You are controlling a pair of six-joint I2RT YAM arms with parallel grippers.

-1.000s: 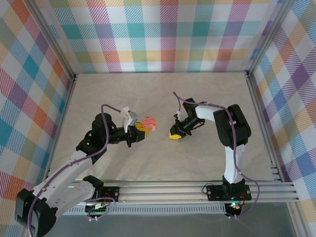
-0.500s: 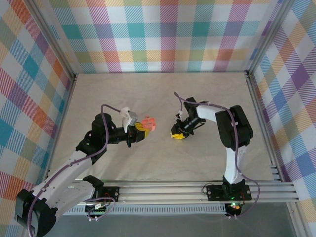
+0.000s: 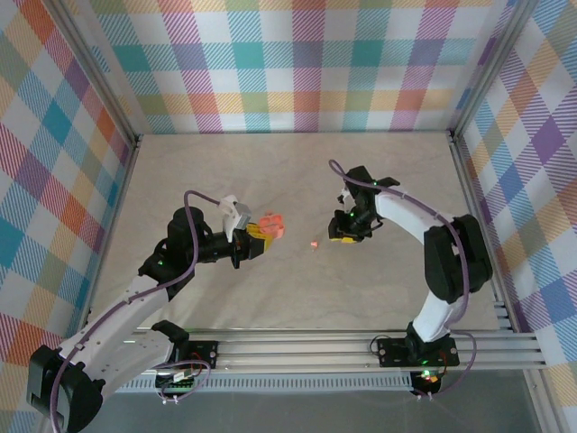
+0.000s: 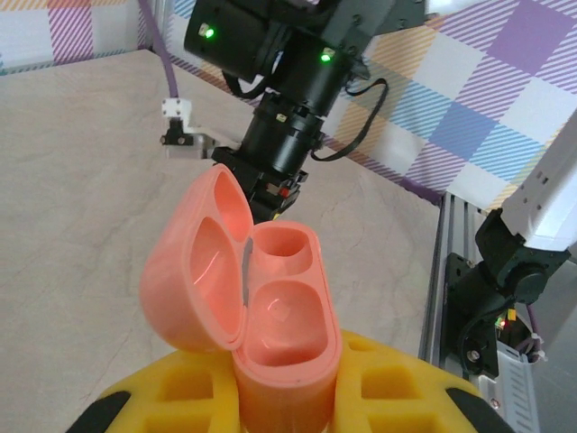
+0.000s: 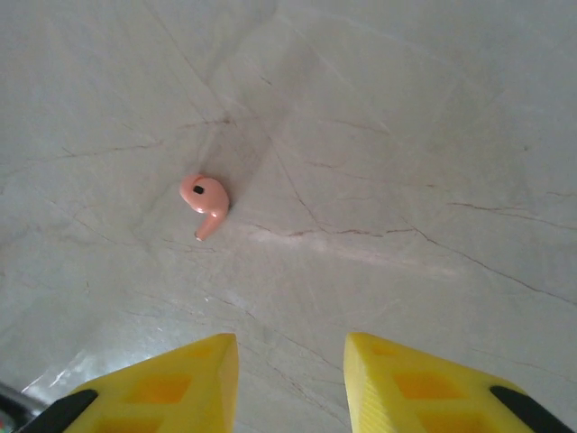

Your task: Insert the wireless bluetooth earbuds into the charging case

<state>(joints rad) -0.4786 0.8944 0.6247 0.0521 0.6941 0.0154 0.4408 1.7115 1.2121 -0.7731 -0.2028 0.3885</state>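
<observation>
The left claw (image 3: 260,234) is clamped on the base of the charging case (image 4: 261,307), holding it above the counter (image 3: 270,171) with the lid hinged open and the sockets facing up. Both sockets appear empty in the left wrist view, so no insertion is judged complete. One reddish-orange earbud (image 5: 206,200) lies loose on the counter between the two arms, well apart from the case. The right claw (image 5: 290,361) hangs just beside this earbud with its fingers apart and nothing between them. Outstanding steps: grasp the earbud, carry it to the case, seat it in a socket.
</observation>
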